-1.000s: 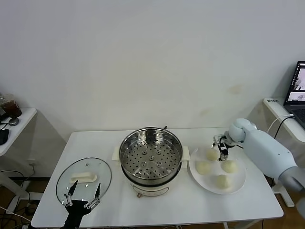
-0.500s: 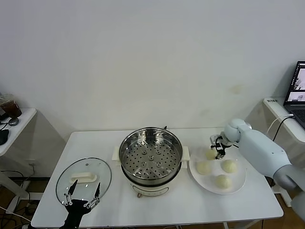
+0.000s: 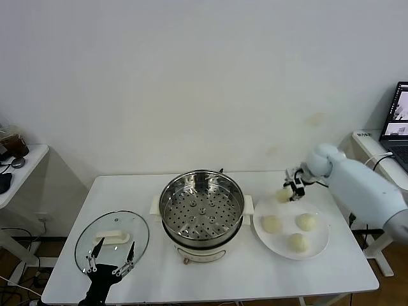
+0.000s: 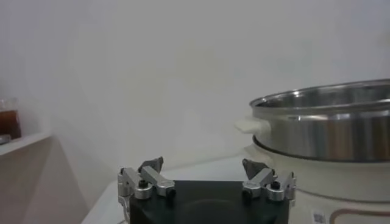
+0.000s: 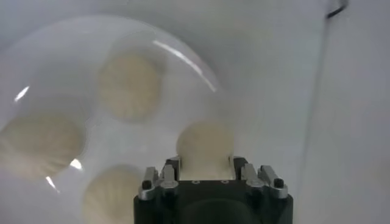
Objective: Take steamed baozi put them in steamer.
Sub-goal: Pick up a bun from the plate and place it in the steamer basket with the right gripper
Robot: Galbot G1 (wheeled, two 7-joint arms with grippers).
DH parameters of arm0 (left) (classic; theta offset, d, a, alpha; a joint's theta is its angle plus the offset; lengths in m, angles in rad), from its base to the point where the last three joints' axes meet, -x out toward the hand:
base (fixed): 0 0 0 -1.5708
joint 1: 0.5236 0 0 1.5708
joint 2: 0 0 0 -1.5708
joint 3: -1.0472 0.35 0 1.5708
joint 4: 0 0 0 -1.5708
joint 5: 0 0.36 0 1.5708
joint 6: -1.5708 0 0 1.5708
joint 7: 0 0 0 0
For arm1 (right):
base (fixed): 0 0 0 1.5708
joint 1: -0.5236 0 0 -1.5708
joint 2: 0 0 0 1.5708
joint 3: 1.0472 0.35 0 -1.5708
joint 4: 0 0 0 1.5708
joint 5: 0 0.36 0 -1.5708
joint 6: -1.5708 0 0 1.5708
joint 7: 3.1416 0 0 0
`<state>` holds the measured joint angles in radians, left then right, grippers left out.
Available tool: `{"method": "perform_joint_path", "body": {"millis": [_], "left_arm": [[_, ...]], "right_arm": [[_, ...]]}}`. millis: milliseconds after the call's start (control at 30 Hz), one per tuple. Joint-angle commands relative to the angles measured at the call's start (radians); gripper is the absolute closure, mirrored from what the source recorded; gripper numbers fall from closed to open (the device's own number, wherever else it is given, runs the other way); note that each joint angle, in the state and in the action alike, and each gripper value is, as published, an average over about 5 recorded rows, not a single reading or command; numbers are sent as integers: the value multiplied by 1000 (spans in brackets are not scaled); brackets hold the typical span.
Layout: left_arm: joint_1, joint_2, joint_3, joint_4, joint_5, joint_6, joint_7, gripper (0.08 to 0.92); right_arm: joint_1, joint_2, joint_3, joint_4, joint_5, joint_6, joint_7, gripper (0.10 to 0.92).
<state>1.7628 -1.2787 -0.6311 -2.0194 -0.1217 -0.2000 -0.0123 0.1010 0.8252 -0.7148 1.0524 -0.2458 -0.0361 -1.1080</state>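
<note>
My right gripper [image 3: 288, 192] is shut on a pale cream baozi [image 3: 283, 195] and holds it in the air over the far left rim of the white plate [image 3: 319, 245]. In the right wrist view the held baozi [image 5: 205, 145] sits between the fingers. Three more baozi lie on the plate [image 3: 272, 224] [image 3: 306, 222] [image 3: 297, 242]. The shiny steel steamer [image 3: 201, 210] with its perforated tray stands left of the plate, empty. It also shows in the left wrist view [image 4: 326, 125]. My left gripper [image 3: 111, 257] is open and parked at the front left.
A round glass lid [image 3: 112, 240] with a white handle lies on the table left of the steamer, under my left gripper. A side table [image 3: 16, 167] stands at far left. A laptop [image 3: 396, 124] is at far right.
My right gripper has closed on the baozi at the plate's far left and lifted it off the plate. The left arm has not moved.
</note>
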Motion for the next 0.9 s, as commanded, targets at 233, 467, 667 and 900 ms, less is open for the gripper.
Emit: {"method": "perform_joint_path", "body": {"millis": [233,467,667,900], "left_arm": [[-10,15,-15,-25,-25,7,1,177],[-10,17,-38,-29,-31,9,1,177],[-9,13,-53,-35,-33,11,1,177],[-8,7,-63,-38,-36,11,1,177]], "right_arm": [[508,92,-363,248,459,103,12,496],[511,310,-476,232,480,243,26,491],[467,443,-532,167,345,402,40,484],[388,498,-548,65,98,598,92,474]]}}
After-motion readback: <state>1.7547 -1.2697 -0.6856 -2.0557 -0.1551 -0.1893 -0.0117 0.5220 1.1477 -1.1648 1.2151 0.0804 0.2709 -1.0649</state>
